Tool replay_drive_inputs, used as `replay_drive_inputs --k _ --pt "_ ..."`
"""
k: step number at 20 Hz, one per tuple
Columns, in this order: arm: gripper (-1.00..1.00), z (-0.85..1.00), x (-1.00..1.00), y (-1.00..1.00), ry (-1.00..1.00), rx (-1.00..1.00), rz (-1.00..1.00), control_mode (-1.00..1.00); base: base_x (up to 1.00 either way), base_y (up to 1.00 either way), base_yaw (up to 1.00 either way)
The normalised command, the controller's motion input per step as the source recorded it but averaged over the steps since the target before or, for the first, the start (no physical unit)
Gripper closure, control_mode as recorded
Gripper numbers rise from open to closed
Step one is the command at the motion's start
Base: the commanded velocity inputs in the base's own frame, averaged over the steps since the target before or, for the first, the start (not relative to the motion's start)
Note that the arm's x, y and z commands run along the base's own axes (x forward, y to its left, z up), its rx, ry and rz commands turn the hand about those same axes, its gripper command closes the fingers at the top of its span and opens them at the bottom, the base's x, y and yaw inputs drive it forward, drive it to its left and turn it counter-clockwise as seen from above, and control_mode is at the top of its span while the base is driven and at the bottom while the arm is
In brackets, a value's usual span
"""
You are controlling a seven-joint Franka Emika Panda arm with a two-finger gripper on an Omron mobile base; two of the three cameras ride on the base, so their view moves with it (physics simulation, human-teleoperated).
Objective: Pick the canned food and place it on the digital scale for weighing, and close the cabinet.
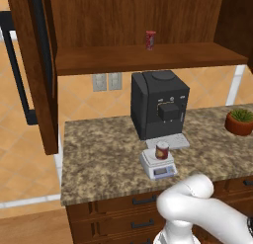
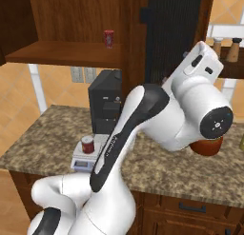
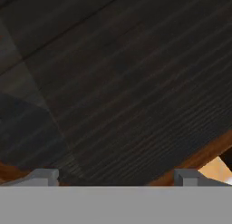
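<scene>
Canned food [image 1: 162, 150] seated on digital scale [image 1: 158, 165]. Fingers [image 3: 44, 176] spread, empty, facing cabinet [image 3: 127, 82] door panel. Risk: oblique push slips off, door stays ajar.

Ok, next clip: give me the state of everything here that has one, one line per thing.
canned food: upright on the scale's plate, released.
digital scale: on the counter before the coffee machine, carrying the can.
cabinet: both doors open.
left door: swung wide open.
right door: open, the hand close against its dark panel.
hand: fingers apart, empty.
red can: upright on the cabinet shelf.
</scene>
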Motion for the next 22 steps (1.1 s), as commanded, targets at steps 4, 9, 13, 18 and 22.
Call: replay_drive_inputs --k 4,9,13,18,22 --pt "-1.00 0.00 0.85 1.00 -0.07 -0.01 -0.16 -1.00 0.00 0.00 0.00" --pt "-1.00 -0.05 1.00 0.96 -0.02 0.02 -0.06 -1.00 0.00 0.00 0.00" --pt "-1.00 0.00 0.99 0.32 0.00 0.11 0.00 -1.00 0.00 0.00 0.00" --pt "-1.00 0.00 0.77 0.00 0.00 0.02 0.00 -1.00 0.00 0.00 0.00" --pt "-1.00 -0.10 0.64 0.00 -0.02 0.00 0.01 -1.00 0.00 0.00 0.00"
